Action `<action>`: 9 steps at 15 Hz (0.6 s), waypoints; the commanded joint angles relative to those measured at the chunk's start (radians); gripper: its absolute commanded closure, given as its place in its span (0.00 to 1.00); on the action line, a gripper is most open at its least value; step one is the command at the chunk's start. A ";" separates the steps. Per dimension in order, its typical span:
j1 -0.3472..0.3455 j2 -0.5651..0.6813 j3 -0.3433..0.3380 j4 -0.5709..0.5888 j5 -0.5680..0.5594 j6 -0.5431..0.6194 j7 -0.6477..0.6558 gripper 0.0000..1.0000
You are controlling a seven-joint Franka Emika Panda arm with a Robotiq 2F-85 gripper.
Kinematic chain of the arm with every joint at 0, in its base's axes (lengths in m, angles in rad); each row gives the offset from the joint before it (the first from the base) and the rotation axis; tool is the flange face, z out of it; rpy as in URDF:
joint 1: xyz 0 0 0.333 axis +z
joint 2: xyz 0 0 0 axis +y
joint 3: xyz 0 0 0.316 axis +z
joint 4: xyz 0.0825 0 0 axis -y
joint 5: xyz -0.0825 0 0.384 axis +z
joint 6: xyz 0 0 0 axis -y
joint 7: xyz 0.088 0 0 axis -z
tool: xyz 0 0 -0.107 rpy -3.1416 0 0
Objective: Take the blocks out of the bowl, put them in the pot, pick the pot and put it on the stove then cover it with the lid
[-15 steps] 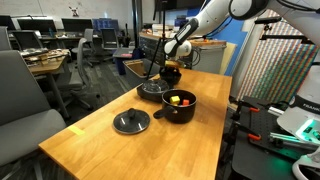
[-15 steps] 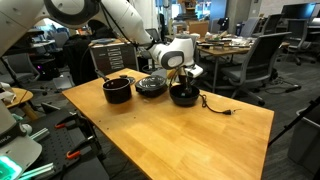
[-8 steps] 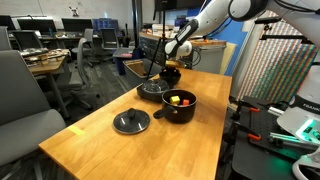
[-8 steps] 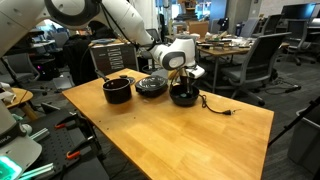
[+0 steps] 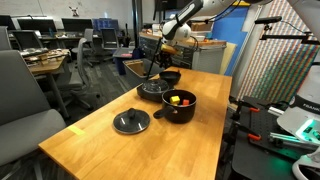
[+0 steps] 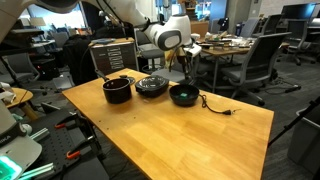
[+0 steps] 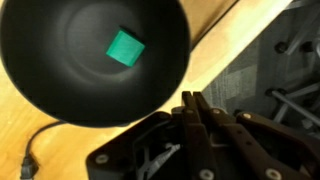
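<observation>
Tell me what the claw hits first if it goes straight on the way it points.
Most likely the bowl: the shut claw hangs above it, pointing down near its rim. Depth is unclear, so it might miss onto the table beside it.

One pot (image 5: 180, 112), one bowl (image 7: 60, 70), one lid (image 5: 131, 122), one stove (image 5: 152, 90), one green block (image 7: 125, 47), and two other blocks (image 5: 178, 99).

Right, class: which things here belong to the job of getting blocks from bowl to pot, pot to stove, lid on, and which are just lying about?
Job: bowl, green block in it, blocks already in the pot, stove, lid, shut fingers.
Lying about: cable, yellow tape, chair.
</observation>
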 commanded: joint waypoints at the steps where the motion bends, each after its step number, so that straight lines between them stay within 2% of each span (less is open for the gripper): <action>1: -0.001 -0.125 0.025 -0.094 0.024 -0.002 -0.053 0.85; 2: 0.000 -0.129 0.019 -0.099 0.020 -0.010 -0.044 0.66; 6: -0.004 -0.087 -0.031 -0.120 0.000 -0.051 -0.008 0.37; 9: -0.027 -0.032 -0.034 -0.104 0.016 -0.092 -0.016 0.15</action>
